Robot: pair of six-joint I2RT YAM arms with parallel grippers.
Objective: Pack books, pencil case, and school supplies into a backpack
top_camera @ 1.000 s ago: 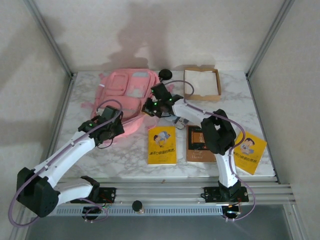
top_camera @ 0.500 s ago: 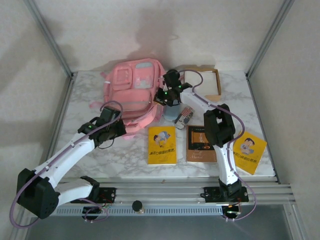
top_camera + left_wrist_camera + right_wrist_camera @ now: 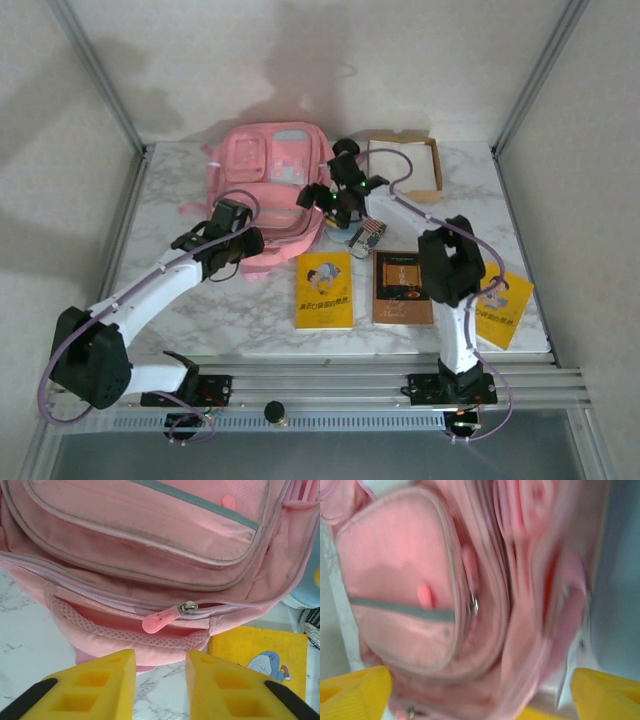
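Overhead view: the backpack (image 3: 265, 180) lies rear-left on the table (image 3: 160, 225), with the books (image 3: 325, 290) flat in front of it and to its right. The left wrist view gives finer detail. The left gripper (image 3: 160, 680), jaws partly spread on nothing, faces a zip pull (image 3: 160, 621) at the backpack's near edge and stands apart from it. Right wrist view, blurred: the right gripper (image 3: 480, 695) has its jaws spread wide, with a backpack pocket just beyond them.

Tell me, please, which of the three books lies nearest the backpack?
The left yellow book, just beside the backpack; the brown book lies further right, and the other yellow book sits farthest right.
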